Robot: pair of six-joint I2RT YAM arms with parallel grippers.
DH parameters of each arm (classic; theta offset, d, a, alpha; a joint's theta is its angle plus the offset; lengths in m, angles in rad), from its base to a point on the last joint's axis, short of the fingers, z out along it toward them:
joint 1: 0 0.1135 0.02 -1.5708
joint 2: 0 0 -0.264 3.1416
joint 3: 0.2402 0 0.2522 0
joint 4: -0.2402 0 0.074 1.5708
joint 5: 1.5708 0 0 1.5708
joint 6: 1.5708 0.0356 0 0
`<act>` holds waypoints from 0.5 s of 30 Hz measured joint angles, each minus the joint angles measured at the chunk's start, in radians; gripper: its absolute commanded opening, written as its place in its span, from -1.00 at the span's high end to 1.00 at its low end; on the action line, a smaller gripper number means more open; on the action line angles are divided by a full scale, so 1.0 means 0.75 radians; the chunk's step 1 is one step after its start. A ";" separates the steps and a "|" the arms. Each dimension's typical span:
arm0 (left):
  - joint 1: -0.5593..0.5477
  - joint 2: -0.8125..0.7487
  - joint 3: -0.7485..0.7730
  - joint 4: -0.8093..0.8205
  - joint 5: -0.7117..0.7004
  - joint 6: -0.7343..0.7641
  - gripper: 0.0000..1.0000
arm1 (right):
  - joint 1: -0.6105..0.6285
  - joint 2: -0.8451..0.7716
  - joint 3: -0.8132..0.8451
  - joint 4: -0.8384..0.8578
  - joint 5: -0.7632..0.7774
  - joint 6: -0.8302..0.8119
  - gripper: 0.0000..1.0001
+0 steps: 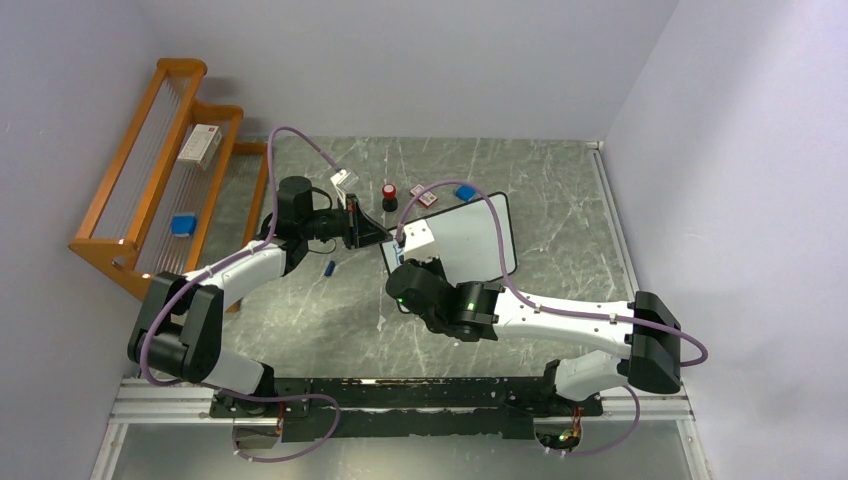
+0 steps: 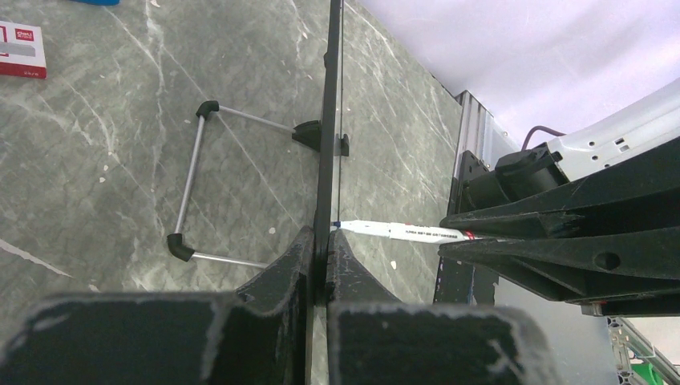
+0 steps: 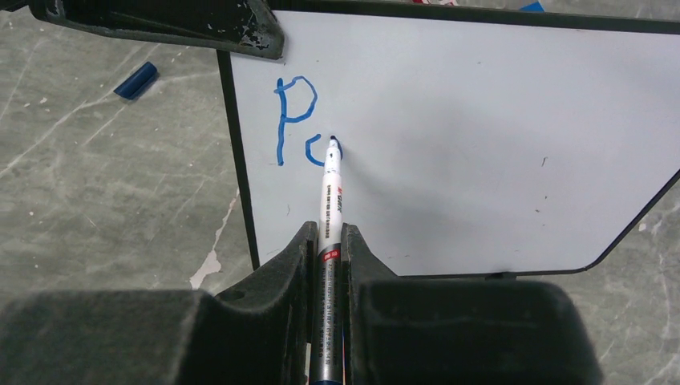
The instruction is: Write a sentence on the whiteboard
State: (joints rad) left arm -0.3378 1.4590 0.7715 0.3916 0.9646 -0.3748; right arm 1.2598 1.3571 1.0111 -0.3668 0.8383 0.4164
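Note:
The whiteboard [image 1: 475,235] stands tilted on the table; it fills the right wrist view [image 3: 481,136] and shows edge-on in the left wrist view [image 2: 327,120]. My left gripper [image 2: 325,241] is shut on its black frame at the top left corner [image 1: 375,232]. My right gripper [image 3: 329,237] is shut on a white marker pen [image 3: 329,200], whose blue tip touches the board. The sentence [image 3: 301,120] stands as a blue "P" and a partly drawn second letter. The pen also shows in the left wrist view [image 2: 401,232].
A blue pen cap [image 1: 329,268] lies on the table left of the board, also in the right wrist view [image 3: 135,80]. A red-topped black item [image 1: 389,197], small cards [image 1: 428,197] and a blue block [image 1: 466,191] lie behind the board. An orange wooden rack [image 1: 150,180] stands far left.

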 measured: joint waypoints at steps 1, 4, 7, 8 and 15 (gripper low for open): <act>0.000 0.000 0.000 0.000 -0.001 0.000 0.90 | 0.000 0.000 0.000 0.002 -0.001 -0.001 1.00; 0.001 0.000 0.000 0.000 -0.001 0.000 0.90 | 0.000 0.000 0.000 0.011 -0.003 -0.008 1.00; 0.001 0.000 0.000 0.000 -0.001 0.000 0.90 | 0.000 0.000 0.000 0.022 -0.008 -0.016 1.00; 0.001 0.000 0.000 0.000 -0.001 0.000 0.90 | 0.000 0.000 0.000 0.025 -0.011 -0.018 1.00; 0.001 0.001 0.000 -0.001 -0.001 0.001 0.90 | 0.000 0.000 0.000 0.033 -0.033 -0.028 1.00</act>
State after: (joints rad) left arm -0.3374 1.4593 0.7715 0.3912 0.9642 -0.3744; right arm 1.2598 1.3571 1.0111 -0.3420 0.8139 0.3950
